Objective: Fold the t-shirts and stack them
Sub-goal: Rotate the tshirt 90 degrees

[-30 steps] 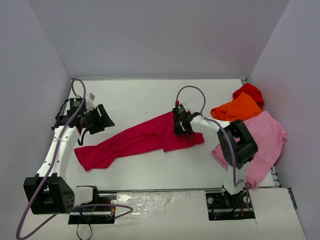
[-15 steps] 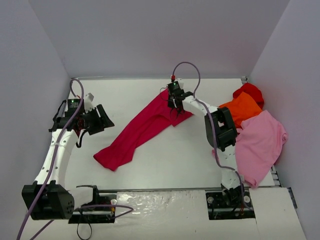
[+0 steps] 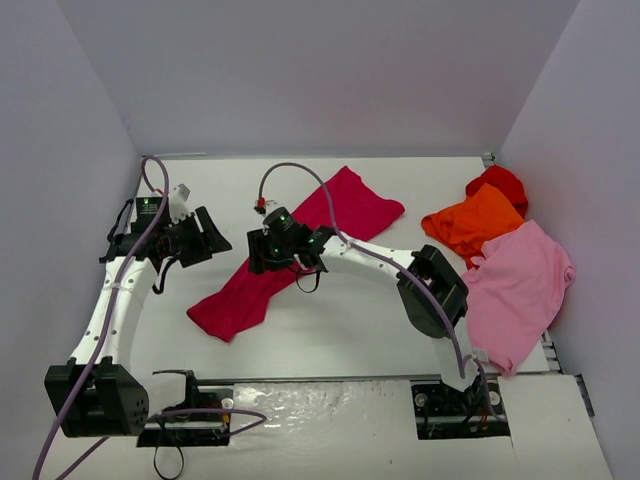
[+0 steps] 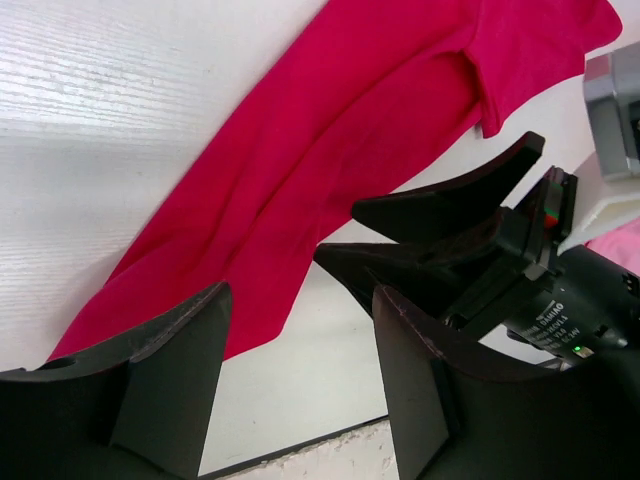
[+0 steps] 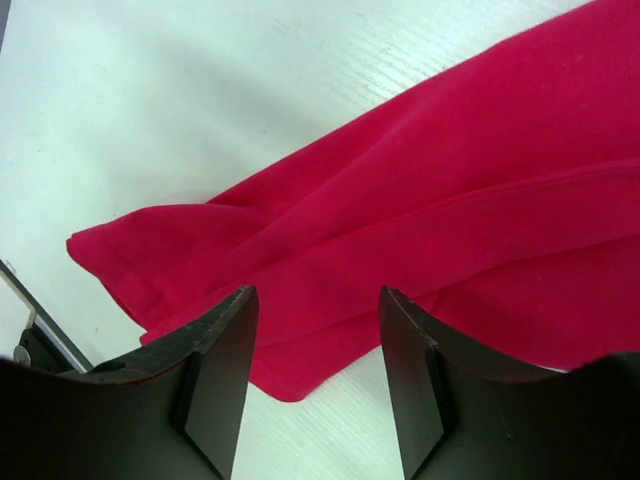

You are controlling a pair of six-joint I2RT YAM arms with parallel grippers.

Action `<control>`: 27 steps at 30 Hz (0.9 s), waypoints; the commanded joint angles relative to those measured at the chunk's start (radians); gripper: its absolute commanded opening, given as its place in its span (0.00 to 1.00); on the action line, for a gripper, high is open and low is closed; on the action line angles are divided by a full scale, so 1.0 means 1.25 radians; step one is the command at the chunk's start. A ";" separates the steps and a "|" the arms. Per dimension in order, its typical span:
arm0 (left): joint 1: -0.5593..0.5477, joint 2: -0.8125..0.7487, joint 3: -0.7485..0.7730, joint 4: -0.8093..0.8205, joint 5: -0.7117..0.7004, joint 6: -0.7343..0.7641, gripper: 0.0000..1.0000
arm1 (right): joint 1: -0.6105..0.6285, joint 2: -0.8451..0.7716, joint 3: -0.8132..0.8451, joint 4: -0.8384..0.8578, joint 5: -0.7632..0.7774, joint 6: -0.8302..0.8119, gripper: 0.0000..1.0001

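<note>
Right gripper (image 3: 285, 248) now hangs over the middle of the crimson-magenta shirt (image 3: 345, 208), its fingers apart and nothing between them. In its wrist view the cloth lies flat on the bench (image 3: 330, 330) below the tips, not pinched. A second ago that gripper was down at the shirt's right end, and half a second ago it had carried that end toward the far side. Since then it has let go and swung back along the garment toward the left. The carried end now lies spread near the back of the bench, and the shirt runs as one long diagonal band from there down to its near-left end.

Left gripper (image 3: 205, 238) sits just beside that band on the left, well above the near end — fingers apart, holding nothing, and hardly moved over the last second.

For the task, I judge this as the end of a drag-and-straighten move, not a fold. The shirt is stretched out but bunched lengthwise, with creases along it, and it probably needs a fresh grasp on an edge or the near end to open it flat.

The orange shirt (image 3: 475, 222), light pink shirt (image 3: 520, 290) and red shirt (image 3: 500, 183) lie heaped at the right side, well apart from the work — none folded, no stack begun.
</note>
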 commanded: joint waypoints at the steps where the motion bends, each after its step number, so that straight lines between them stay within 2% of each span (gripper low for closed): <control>1: -0.002 -0.013 0.006 0.054 0.026 -0.007 0.55 | -0.041 0.000 0.000 0.025 -0.012 0.031 0.46; 4: -0.002 -0.013 0.003 0.052 0.020 -0.003 0.55 | -0.012 -0.006 -0.021 0.025 -0.009 0.042 0.39; 11: -0.002 0.001 -0.007 0.079 0.035 -0.013 0.55 | 0.018 0.063 -0.027 0.031 0.028 0.028 0.36; 13: -0.001 0.001 -0.008 0.081 0.039 -0.015 0.55 | 0.018 0.088 -0.031 0.029 0.029 0.028 0.32; 17: -0.002 -0.006 -0.009 0.078 0.035 -0.009 0.55 | 0.019 0.078 -0.087 0.013 0.027 0.033 0.12; 18: -0.002 -0.006 -0.009 0.077 0.036 -0.009 0.55 | 0.018 0.069 -0.118 0.007 0.035 0.030 0.03; 19: -0.002 -0.004 -0.009 0.078 0.037 -0.009 0.55 | 0.017 0.055 -0.152 -0.010 0.048 0.026 0.00; 22: -0.002 -0.001 -0.007 0.083 0.040 -0.011 0.55 | 0.006 0.009 -0.232 -0.051 0.086 0.022 0.00; 27: -0.002 0.008 -0.009 0.101 0.059 -0.018 0.55 | -0.058 -0.153 -0.423 -0.076 0.113 0.035 0.00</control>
